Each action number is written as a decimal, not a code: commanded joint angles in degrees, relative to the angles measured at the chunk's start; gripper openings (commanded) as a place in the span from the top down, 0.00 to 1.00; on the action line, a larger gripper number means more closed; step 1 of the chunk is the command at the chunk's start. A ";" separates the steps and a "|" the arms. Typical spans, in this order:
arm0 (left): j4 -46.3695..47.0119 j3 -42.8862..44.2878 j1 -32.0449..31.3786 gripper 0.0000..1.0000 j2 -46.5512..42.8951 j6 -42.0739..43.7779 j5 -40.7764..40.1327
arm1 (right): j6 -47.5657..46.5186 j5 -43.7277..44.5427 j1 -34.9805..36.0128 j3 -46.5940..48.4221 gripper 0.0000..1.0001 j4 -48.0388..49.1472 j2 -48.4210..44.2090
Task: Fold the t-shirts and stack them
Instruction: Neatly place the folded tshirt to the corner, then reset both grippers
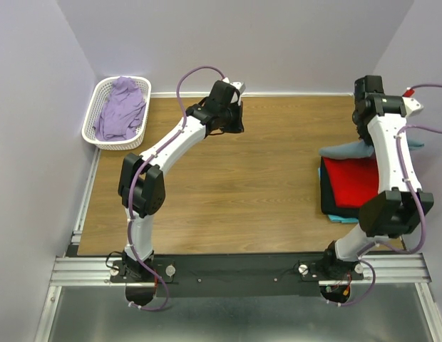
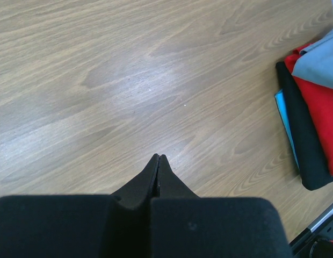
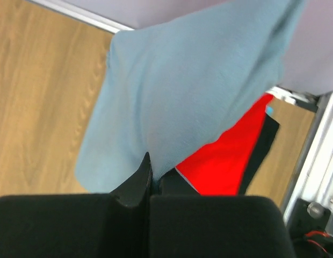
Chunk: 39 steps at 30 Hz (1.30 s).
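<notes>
Left claw: fingers pressed together, nothing in them. It hangs over bare worktop toward the far edge, left of centre.

Right claw: clamped on the blue-grey shirt, pinching it at an edge. The cloth is lifted and spreads away from the fingers. It sits above the far end of the stack at the right edge of the worktop, partly covering it.

Stack, top down: red shirt, black shirt, turquoise shirt. Red is folded flat and roughly square. Black shows as a border along the left and near sides of the red. Turquoise only peeks out at the stack's near-left corner, and as a thin strip in the left wrist view. The stack sits well apart from the left claw.

White basket: far left corner of the worktop, against the left wall. A purple shirt lies crumpled inside it, unfolded.
</notes>
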 commanded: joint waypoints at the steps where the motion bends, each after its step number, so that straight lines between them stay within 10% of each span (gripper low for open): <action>1: 0.81 -1.29 0.06 1.00 -1.50 0.61 2.96 | 3.74 -0.94 -0.51 -7.70 1.00 -0.95 -8.35; 3: 0.90 -1.56 -0.29 1.00 -1.67 0.61 2.97 | 3.66 -1.12 -0.52 -10.70 0.93 -1.56 -10.03; 6: 1.25 -2.52 -0.91 1.00 -2.46 0.61 3.14 | 3.92 -1.29 -0.51 -16.24 0.01 -3.93 -13.54; 12: 3.53 -7.43 -1.26 1.00 -5.70 0.43 3.93 | 2.78 -7.25 -0.51 -25.47 0.00 -5.44 -24.69; 24: 6.17 -16.05 -1.17 1.00 -14.58 0.69 1.48 | -12.95 -34.66 0.36 -34.88 0.00 21.78 -31.84; 39: 18.39 -47.16 2.69 0.85 -45.94 -3.26 -8.98 | -10.23 -21.34 42.89 -32.26 0.00 42.73 -15.67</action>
